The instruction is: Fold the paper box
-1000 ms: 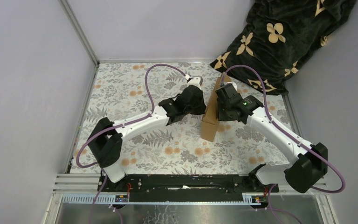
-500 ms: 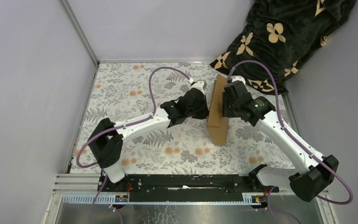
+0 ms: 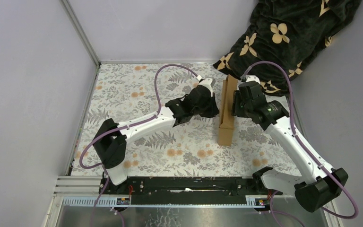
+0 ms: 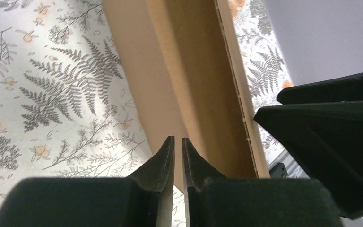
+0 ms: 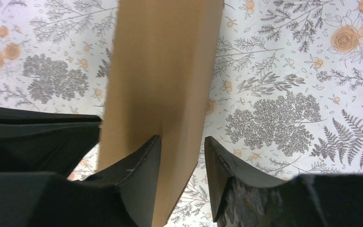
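Observation:
The paper box (image 3: 227, 113) is plain brown cardboard, standing on its long edge on the floral cloth between my two grippers. My left gripper (image 3: 214, 109) is at its left face. In the left wrist view the left gripper (image 4: 177, 139) is shut, with only a thin slit between the fingers and nothing in it, its tips just short of the box (image 4: 194, 71). My right gripper (image 3: 237, 101) is at the box's right face. In the right wrist view the right gripper (image 5: 182, 139) is open, with the box (image 5: 165, 71) behind its left finger and the box's edge showing in the gap.
A dark blanket with tan flowers (image 3: 288, 38) is heaped at the back right, close behind the box. Grey walls stand at the left and back. The floral cloth (image 3: 137, 94) covers the table. A metal rail (image 3: 170, 184) runs along the near edge.
The box has gone from leaning to standing nearly upright and has shifted right. Both grippers have moved right with it.

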### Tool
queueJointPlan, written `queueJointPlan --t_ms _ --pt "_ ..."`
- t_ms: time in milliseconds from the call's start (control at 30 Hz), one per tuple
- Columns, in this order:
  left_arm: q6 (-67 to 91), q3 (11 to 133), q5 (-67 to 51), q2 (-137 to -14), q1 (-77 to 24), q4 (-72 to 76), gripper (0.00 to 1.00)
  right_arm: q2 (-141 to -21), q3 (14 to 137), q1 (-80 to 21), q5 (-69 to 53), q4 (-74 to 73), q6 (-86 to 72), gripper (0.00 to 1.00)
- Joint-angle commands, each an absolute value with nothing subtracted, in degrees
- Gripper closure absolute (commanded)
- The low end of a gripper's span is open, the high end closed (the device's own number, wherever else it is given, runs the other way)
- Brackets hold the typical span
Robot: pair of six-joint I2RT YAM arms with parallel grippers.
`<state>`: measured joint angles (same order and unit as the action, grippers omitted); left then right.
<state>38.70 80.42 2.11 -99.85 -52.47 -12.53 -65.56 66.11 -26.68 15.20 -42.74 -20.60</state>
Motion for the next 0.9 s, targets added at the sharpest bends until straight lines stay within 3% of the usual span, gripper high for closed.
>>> queueJointPlan --t_ms 0,233,467,867 --pt "38.37 83.52 0.54 -101.11 -53.31 -9.84 0.84 -63.19 69.83 -26.37 12.41 -39.22 -19.82 0.52" --pt "38.32 84.20 0.44 -101.55 -53.29 -9.86 0.84 -64.04 71.95 -26.37 6.53 -38.67 -19.16 0.52" --pt "38.41 83.87 0.44 -101.56 -53.26 -9.73 0.84 -64.40 71.55 -26.37 6.72 -37.61 -19.34 0.69" --pt "38.54 82.82 0.73 -101.54 -53.20 -9.14 0.84 -65.50 72.67 -26.37 10.38 -37.89 -19.32 0.69"
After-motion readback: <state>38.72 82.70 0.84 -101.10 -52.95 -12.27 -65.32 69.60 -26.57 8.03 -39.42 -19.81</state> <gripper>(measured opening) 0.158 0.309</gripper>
